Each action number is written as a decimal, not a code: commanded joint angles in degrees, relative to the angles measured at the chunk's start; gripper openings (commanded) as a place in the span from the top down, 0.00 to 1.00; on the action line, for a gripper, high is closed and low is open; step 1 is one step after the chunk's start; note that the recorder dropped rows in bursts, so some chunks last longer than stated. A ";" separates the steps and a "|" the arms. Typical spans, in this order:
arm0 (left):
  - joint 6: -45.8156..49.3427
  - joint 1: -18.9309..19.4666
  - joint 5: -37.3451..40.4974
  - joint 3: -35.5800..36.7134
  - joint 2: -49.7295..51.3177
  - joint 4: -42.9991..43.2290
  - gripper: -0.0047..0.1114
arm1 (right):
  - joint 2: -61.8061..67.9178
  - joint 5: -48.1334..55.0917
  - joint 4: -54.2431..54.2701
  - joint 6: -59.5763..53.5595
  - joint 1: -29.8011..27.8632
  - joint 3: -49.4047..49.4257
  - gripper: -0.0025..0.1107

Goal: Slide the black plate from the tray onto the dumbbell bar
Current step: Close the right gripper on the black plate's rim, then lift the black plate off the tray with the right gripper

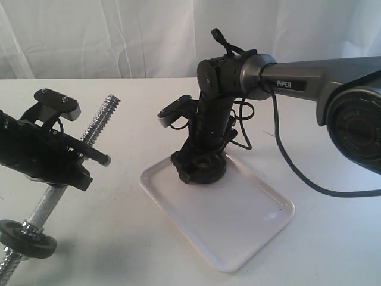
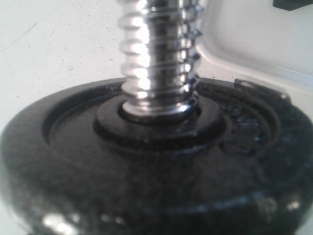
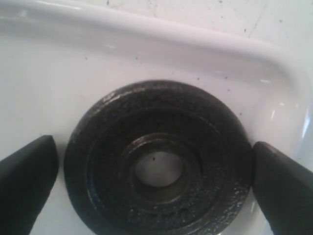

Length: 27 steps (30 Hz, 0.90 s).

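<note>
Black plate [image 1: 214, 173] lies in the tray's [image 1: 238, 226] far corner; beside the tray my left gripper [image 1: 78, 159] looks clamped on the dumbbell bar [image 1: 98, 122]. Left wrist: another disc [image 2: 156, 166] on that bar. Right wrist: right gripper [image 3: 154, 174] spread astride the plate; probably heavy, rigid, so pinch opposite rims

We see a white tabletop [image 1: 119, 113], lightly speckled with dark flecks, running to a creased white curtain [image 1: 89, 36] along the far side. At the near left we find a second black disc [image 1: 27, 239], round, raised-rimmed, slightly glossy.
</note>
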 commanded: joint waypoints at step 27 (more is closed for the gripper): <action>-0.18 -0.10 -5.08 -1.59 -2.91 -1.99 0.96 | -0.80 8.78 7.92 4.22 -0.64 -1.21 0.98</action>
